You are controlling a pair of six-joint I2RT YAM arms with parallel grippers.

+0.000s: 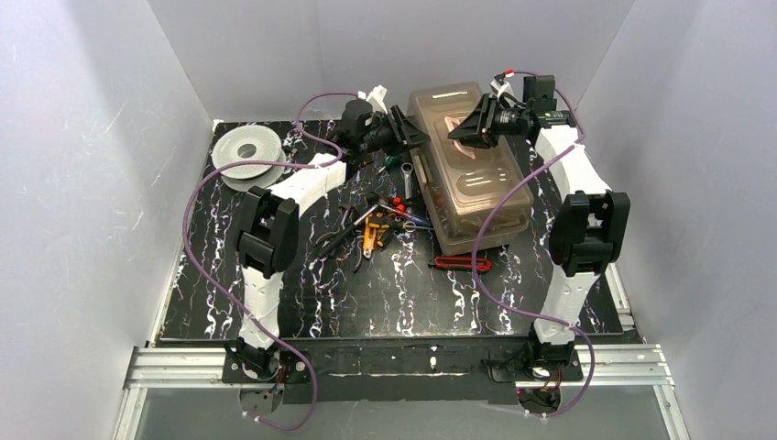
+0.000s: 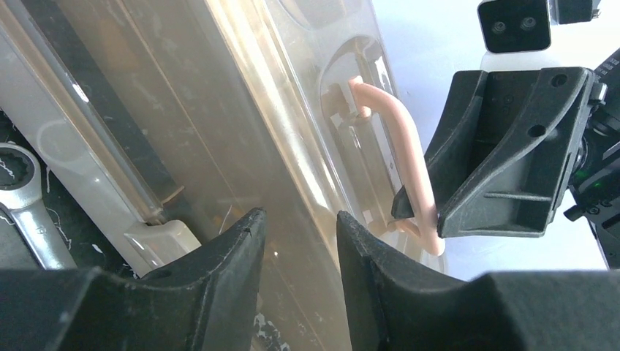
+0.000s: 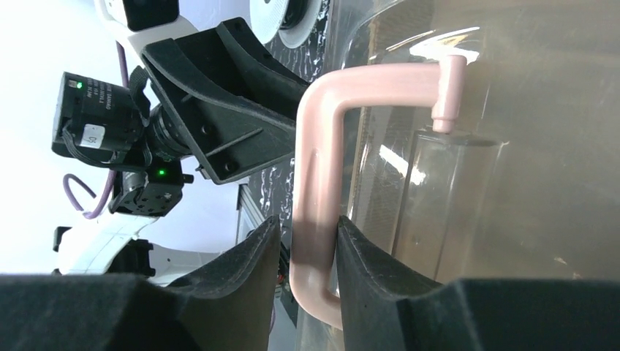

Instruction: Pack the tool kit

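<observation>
black marbled table [image 1: 366, 307], white walls [image 1: 82, 137]. toolbox [image 1: 472, 179] sat at far side; loose tools [image 1: 376, 227] lay just left of toolbox. right gripper [image 3: 308, 235] pinched toolbox's handle [image 3: 380, 77]. left gripper [image 2: 300, 219] narrow at toolbox's left edge, grip unclear. judged rigid, slick, bulky; handle best hold, lid [image 2: 241, 110] might flex.

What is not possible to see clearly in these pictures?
Contents of the toolbox: every view, the smoky lid blurs them.
The pile of hand tools: top view, too small and tangled to name each.
The wrench: left wrist view, cut off by the edge and the left end effector.
</observation>
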